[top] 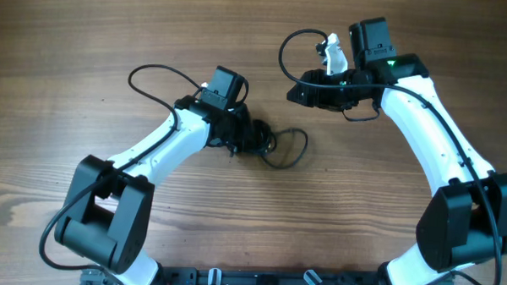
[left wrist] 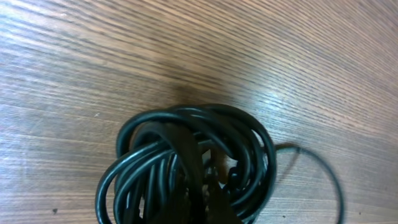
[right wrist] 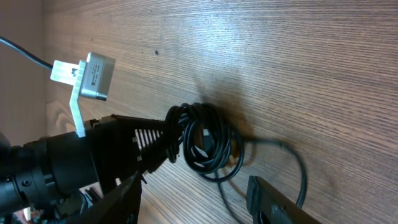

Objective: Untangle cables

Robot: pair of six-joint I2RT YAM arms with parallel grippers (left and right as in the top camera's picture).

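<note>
The cables [top: 266, 141] lie as a small black coiled bundle at mid-table, with one loose loop [top: 297, 151] trailing to the right. My left gripper [top: 247, 139] is down on the bundle's left side. In the left wrist view its dark fingers [left wrist: 189, 168] are shut on strands of the cables [left wrist: 249, 143]. My right gripper [top: 299, 92] hovers open further back and to the right, apart from the bundle. From the right wrist, the cables [right wrist: 205, 146] show beyond the open gripper [right wrist: 194, 183], whose fingers hold nothing.
Thicker black arm wires arc above each wrist: one [top: 154, 71] on the left arm, one [top: 289, 44] on the right. The left arm's wrist camera [right wrist: 93, 74] shows in the right wrist view. The wooden table [top: 88, 35] stretches all round.
</note>
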